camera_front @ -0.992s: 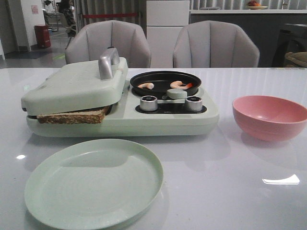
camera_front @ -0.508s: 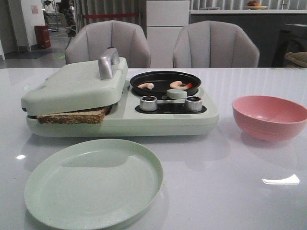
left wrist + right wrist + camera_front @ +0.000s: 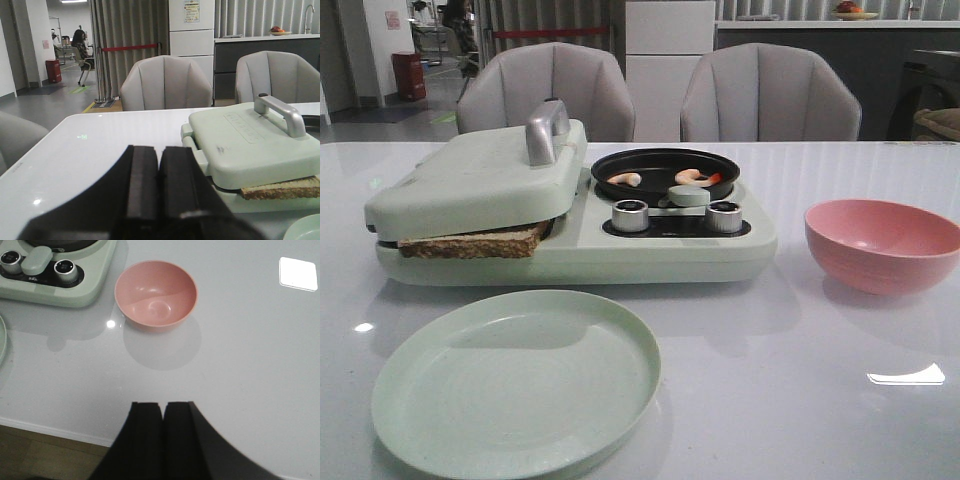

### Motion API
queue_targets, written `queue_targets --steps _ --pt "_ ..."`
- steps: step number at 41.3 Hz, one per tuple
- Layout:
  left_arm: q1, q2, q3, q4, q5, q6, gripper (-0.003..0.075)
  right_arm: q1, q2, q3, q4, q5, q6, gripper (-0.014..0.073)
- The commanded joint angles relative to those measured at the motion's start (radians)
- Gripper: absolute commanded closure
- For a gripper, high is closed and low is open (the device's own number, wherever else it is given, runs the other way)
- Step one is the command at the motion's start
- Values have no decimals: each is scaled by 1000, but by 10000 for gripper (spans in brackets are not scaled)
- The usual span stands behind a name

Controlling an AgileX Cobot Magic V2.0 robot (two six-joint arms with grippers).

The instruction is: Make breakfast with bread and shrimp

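A slice of bread point(image 3: 470, 243) lies inside the pale green breakfast maker point(image 3: 570, 255), under its lowered lid point(image 3: 470, 180); its crust edge sticks out at the front and shows too in the left wrist view as bread point(image 3: 282, 188). Two shrimp point(image 3: 624, 179) point(image 3: 692, 177) rest in the black pan point(image 3: 665, 165) at the back of the maker. My left gripper point(image 3: 159, 165) is shut and empty, held to the left of the maker. My right gripper point(image 3: 163, 409) is shut and empty above the table's near edge, short of the pink bowl. Neither gripper appears in the front view.
An empty pale green plate point(image 3: 515, 380) sits in front of the maker. An empty pink bowl point(image 3: 880, 243) point(image 3: 156, 294) stands to its right. Two metal knobs point(image 3: 630, 215) point(image 3: 724, 216) and a silver lid handle point(image 3: 546, 128) are on the maker. Two grey chairs point(image 3: 660, 95) stand behind the table.
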Motion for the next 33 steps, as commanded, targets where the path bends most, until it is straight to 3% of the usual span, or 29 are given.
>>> queue_targets --steps 1,28,33 --pt "-7 -25 31 -9 -90 -1 619 0 2 -26 -6 -65 -5 634" --pt "-7 -25 31 -9 -90 -1 620 0 -21 -8 -6 -73 -5 634" --pt "-7 -25 31 -9 -90 -1 620 -40 -118 93 -33 -189 -6 634"
